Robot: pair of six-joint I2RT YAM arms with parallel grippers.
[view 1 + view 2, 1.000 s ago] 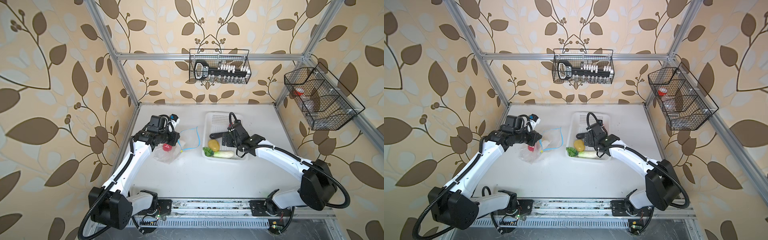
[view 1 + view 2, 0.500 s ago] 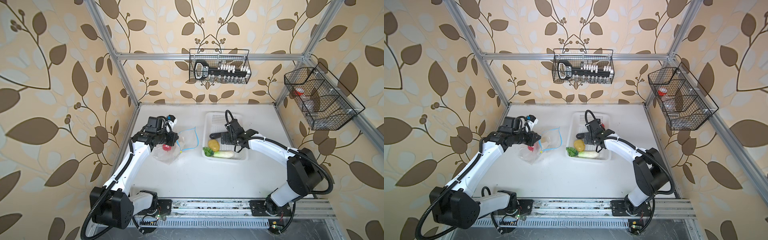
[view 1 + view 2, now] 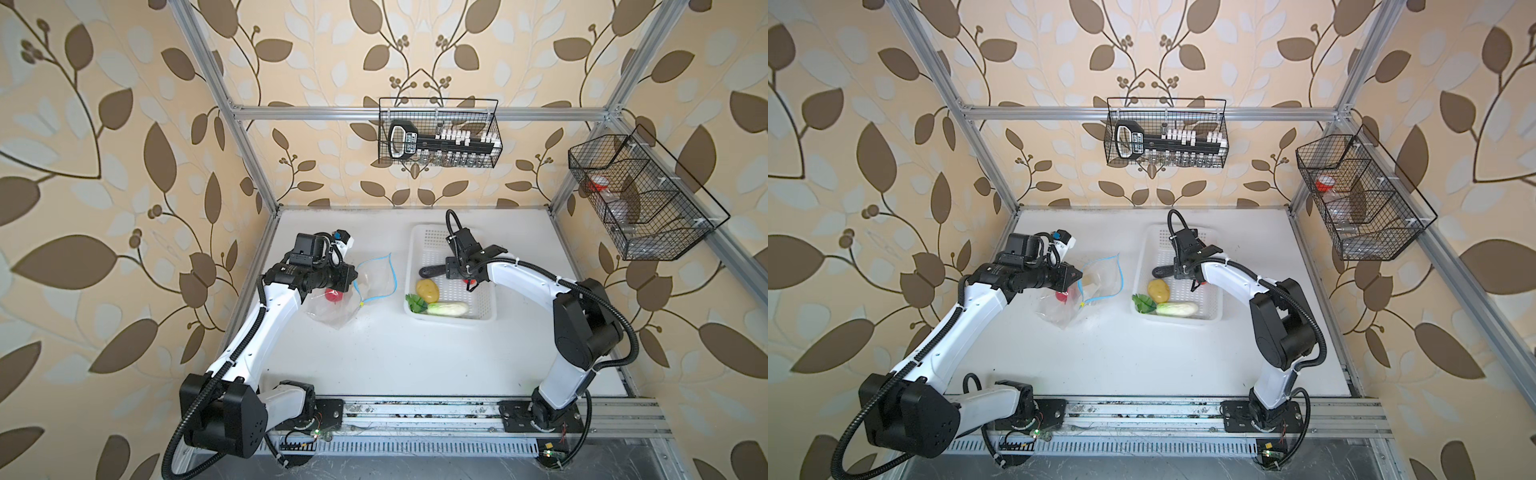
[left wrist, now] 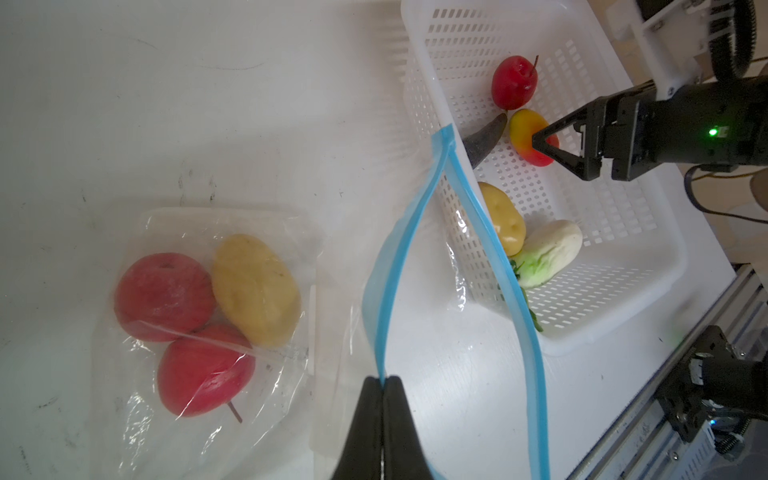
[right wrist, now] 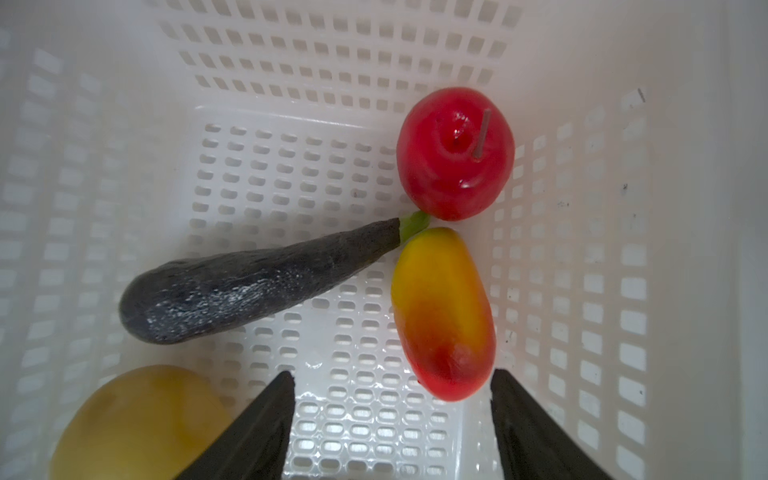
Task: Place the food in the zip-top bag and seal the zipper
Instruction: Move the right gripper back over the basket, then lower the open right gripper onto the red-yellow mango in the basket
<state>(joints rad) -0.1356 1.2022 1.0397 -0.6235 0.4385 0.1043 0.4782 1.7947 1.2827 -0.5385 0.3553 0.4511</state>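
Right gripper (image 5: 392, 374) has dived into the basket (image 3: 457, 317), empty jaws part-open astride the red-yellow fruit (image 5: 442, 316), grab looks imminent; left gripper (image 4: 384, 380) clamps the zipper (image 4: 384, 291).

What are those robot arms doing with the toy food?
They're packing toy food into a clear bag. The left gripper pinches the bag's blue edge, holding its mouth open; two apples and a potato are inside. The right gripper is down in the white basket, open around a red-yellow fruit, not gripping it yet.
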